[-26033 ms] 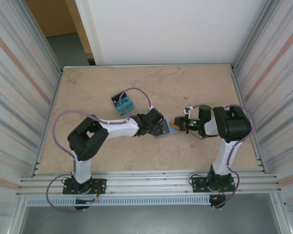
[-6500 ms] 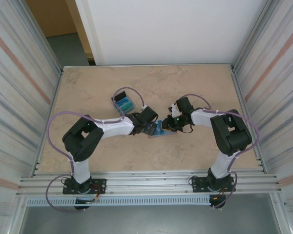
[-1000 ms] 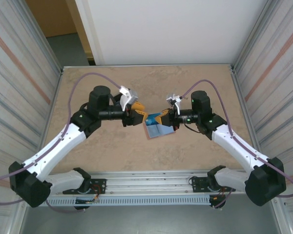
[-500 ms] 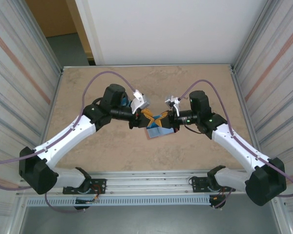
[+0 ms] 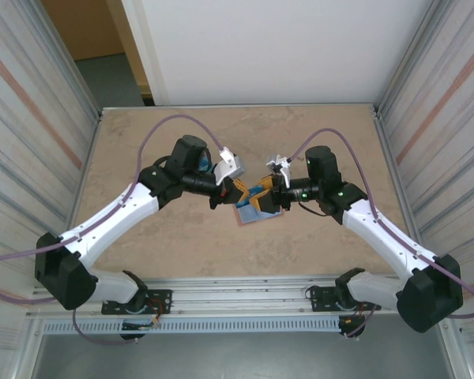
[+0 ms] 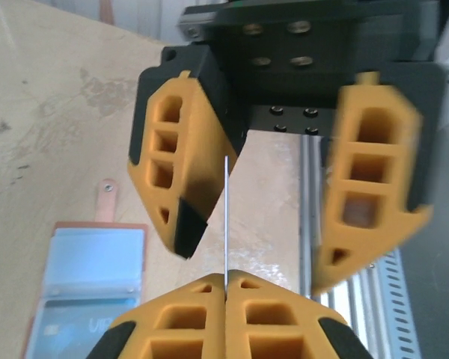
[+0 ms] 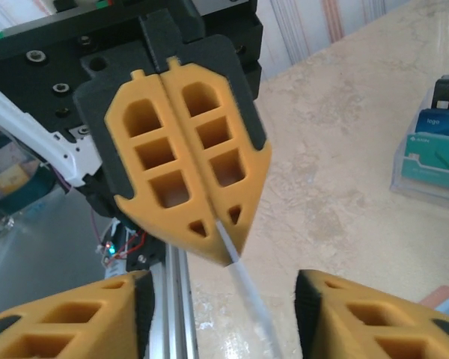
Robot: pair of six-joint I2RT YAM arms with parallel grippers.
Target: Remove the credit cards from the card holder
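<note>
A credit card [image 6: 226, 213] hangs in the air, seen edge-on as a thin pale line. My left gripper [image 6: 226, 278] is shut on its near edge. My right gripper [image 7: 223, 288] faces it tip to tip with its jaws open on either side of the card [image 7: 245, 283], not touching it. In the top view both grippers, left [image 5: 242, 192] and right [image 5: 265, 196], meet above the middle of the table. Below them the card holder [image 5: 251, 214] lies open on the table, its blue-grey inside up, pink rim and snap tab [image 6: 107, 200] showing. A card sits in its lower pocket [image 6: 67, 329].
A clear tray [image 7: 432, 161] holding teal, blue and black cards stands on the marble table [image 5: 316, 142] behind the left arm. Ribbed metal walls [image 5: 31, 142] close both sides, and an aluminium rail [image 5: 237, 296] runs along the near edge.
The left arm has swung in to the right and its gripper has shut on the card. The right gripper, shut on that card before, has opened.
</note>
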